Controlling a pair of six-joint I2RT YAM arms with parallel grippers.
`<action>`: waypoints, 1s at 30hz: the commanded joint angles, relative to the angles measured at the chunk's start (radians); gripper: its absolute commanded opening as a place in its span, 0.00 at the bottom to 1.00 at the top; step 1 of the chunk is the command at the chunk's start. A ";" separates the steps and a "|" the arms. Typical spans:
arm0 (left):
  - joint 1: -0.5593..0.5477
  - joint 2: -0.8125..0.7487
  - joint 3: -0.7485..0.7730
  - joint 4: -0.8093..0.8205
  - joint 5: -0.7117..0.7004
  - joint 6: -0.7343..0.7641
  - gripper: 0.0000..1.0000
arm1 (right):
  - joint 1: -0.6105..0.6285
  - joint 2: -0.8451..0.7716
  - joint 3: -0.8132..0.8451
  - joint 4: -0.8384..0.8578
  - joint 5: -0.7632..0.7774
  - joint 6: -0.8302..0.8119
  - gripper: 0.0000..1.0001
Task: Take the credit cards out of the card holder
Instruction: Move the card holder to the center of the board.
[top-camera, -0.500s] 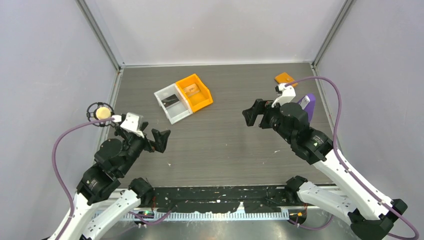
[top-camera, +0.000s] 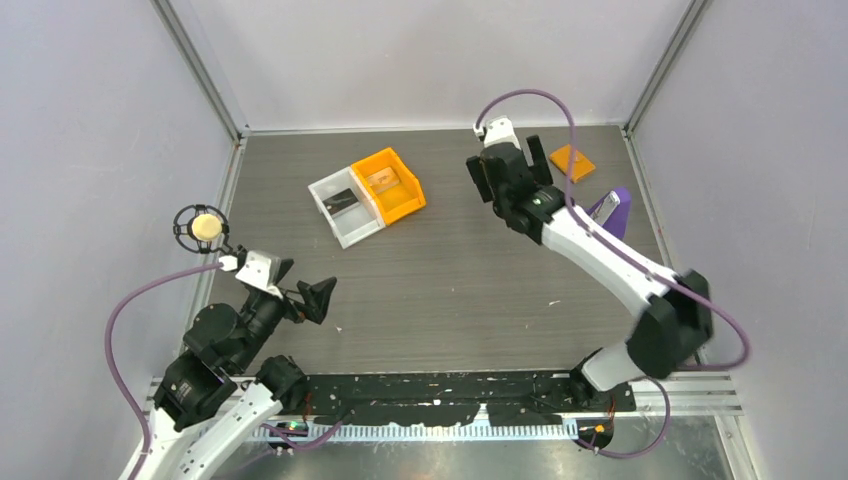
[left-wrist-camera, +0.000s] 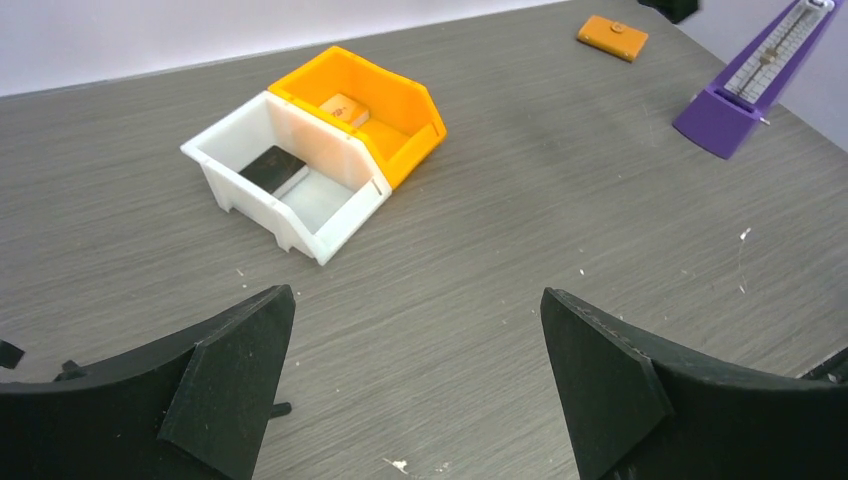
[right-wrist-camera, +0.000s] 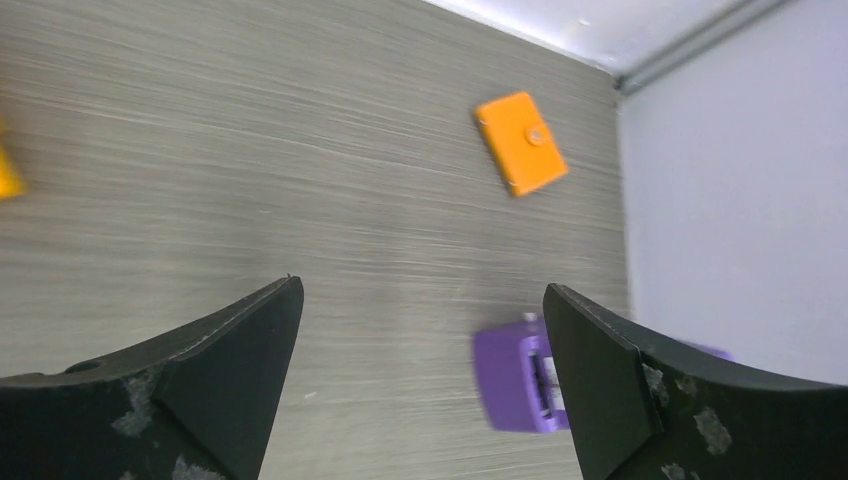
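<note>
Tabletop (top-camera: 450, 290): grey wood-grain laminate, enclosed by pale lilac walls (top-camera: 430, 60). Card holder (top-camera: 572, 160): orange, closed, flat at far right corner. Purple stand (top-camera: 613, 210): right edge, just nearer; scale markings, possibly numerals, unreadable. White bin (top-camera: 343, 205), orange bin (top-camera: 393, 183): adjoining, far centre-left. Left gripper (left-wrist-camera: 415, 292), right gripper (right-wrist-camera: 421, 285): jaws wide, empty.
</note>
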 joint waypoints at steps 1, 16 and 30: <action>-0.004 -0.012 -0.028 0.055 0.061 -0.015 0.98 | -0.139 0.191 0.117 0.049 0.143 -0.249 1.00; -0.004 -0.003 -0.045 0.065 0.118 -0.026 0.98 | -0.405 0.861 0.706 -0.055 0.122 -0.412 0.73; -0.004 0.087 -0.014 0.079 0.115 -0.022 0.98 | -0.487 1.037 0.751 -0.043 -0.020 -0.454 0.65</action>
